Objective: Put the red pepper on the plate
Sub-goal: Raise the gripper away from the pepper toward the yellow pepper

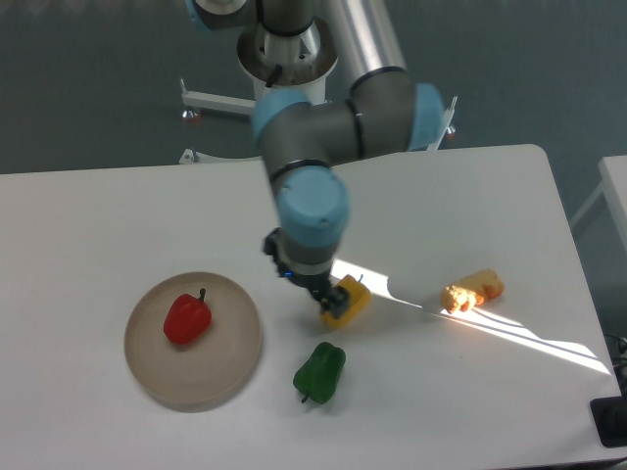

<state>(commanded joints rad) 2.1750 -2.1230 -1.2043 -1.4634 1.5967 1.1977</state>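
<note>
The red pepper lies on the plate, a little left of the disc's middle, with its short dark stem pointing toward the far side. The plate sits on the white tabletop toward the near left, and nothing else rests on it.

The gripper hangs well to the right of the plate, apart from the red pepper, and overlaps the left end of the yellow pepper in this view. Whether it touches that pepper, and whether its jaws stand apart or together, I cannot tell, because the blue wrist joint above hides most of it. It holds no red pepper.

The green pepper lies on the tabletop just near of the yellow pepper, between the plate and the tabletop's middle, close to the plate's right rim but not touching it. Further right, a small pale orange lumpy object rests in a streak of sunlight that crosses the tabletop. The arm reaches down from the far side, its grey links and blue joints bending over the middle of the tabletop
</note>
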